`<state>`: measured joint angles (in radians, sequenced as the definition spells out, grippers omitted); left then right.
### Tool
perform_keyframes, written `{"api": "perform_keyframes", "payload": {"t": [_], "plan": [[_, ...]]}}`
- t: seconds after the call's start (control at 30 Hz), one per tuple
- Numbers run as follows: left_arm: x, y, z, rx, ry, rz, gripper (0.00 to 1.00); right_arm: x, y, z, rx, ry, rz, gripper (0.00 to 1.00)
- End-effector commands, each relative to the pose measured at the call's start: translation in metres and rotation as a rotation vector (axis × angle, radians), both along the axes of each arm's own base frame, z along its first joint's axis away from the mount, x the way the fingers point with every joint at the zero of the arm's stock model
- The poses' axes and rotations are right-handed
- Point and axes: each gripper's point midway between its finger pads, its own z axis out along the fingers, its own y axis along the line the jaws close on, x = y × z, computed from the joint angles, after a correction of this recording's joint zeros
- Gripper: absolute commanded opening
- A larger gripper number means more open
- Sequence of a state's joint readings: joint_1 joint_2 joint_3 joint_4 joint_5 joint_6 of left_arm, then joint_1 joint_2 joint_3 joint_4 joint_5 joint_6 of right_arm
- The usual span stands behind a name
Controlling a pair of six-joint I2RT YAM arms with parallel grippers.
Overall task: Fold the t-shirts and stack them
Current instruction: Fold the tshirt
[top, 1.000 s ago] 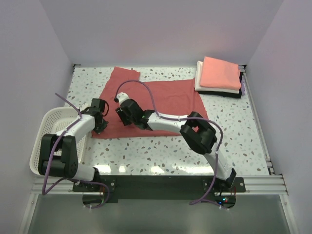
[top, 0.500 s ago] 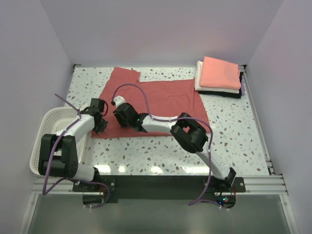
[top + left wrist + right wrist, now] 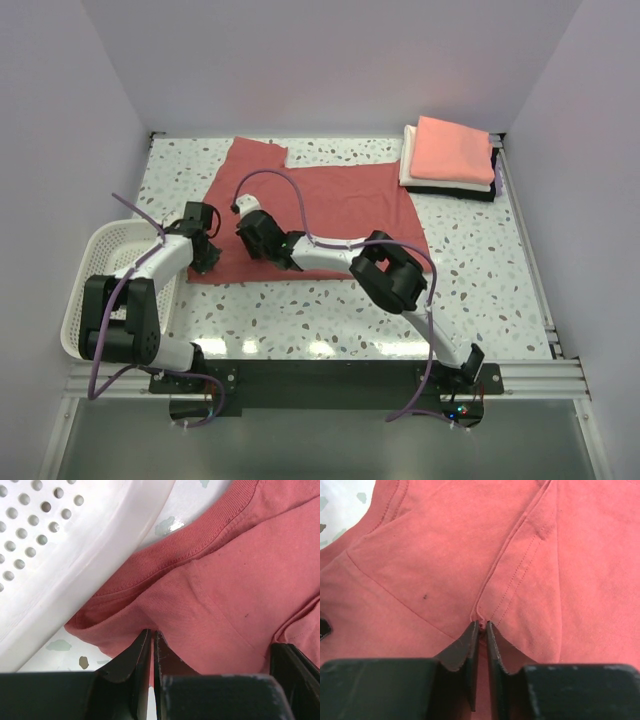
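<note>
Brick-red t-shirt [image 3: 335, 200] lies spread flat on the table [image 3: 480, 270], mid-table reaching toward 11 o'clock. It is unfolded, and its near-left hem corner sits at about 8 o'clock, beside the white mesh basket [image 3: 95, 270].

Left gripper [image 3: 206, 256] is down on that corner. In the left wrist view its jaws are nearly together, with a ridge of cloth pinched at the tips [image 3: 151, 636], so it reads as holding the shirt. The basket wall [image 3: 60, 555] is just beside the grip point.

Right gripper [image 3: 252, 232] reaches across to the 9 o'clock side, close to the left one. In the right wrist view its jaws are narrow and nip a small pleat at a seam [image 3: 481, 626], so it is also holding the shirt.

Why both are there, as a guess: one grip on the corner and one on a fold further in let the arms lift that side together and carry it over toward 3 o'clock for the first fold, keeping the cloth straight.

Folded stack [image 3: 450, 165] sits at the 1 o'clock corner, well apart, with salmon-pink [image 3: 452, 148] on top and white and black under it. It is parked out of the folding area and is the likely drop spot for this shirt.

Risk: the left grip may snag the basket.
</note>
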<state>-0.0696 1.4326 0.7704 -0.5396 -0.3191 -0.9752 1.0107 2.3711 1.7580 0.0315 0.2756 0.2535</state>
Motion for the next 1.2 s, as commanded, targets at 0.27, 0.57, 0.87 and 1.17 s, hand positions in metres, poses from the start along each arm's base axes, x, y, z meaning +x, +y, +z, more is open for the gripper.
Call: {"api": "perform_keyframes", "payload": {"t": [0.27, 0.57, 0.87, 1.17], "plan": [[-0.001, 0.004, -0.002, 0.002, -0.005, -0.006, 0.11, 0.039, -0.011, 0.052, 0.147, -0.007, -0.079, 0.08], [-0.004, 0.006, -0.006, 0.008, 0.01, -0.001, 0.11, 0.052, -0.019, 0.065, 0.235, 0.067, -0.064, 0.07], [-0.004, 0.009, 0.002, 0.019, 0.005, 0.006, 0.11, 0.041, -0.01, 0.085, 0.358, 0.158, 0.003, 0.07], [-0.008, 0.021, 0.009, 0.057, 0.009, 0.035, 0.12, 0.065, -0.028, 0.098, 0.413, 0.18, -0.04, 0.08]]}}
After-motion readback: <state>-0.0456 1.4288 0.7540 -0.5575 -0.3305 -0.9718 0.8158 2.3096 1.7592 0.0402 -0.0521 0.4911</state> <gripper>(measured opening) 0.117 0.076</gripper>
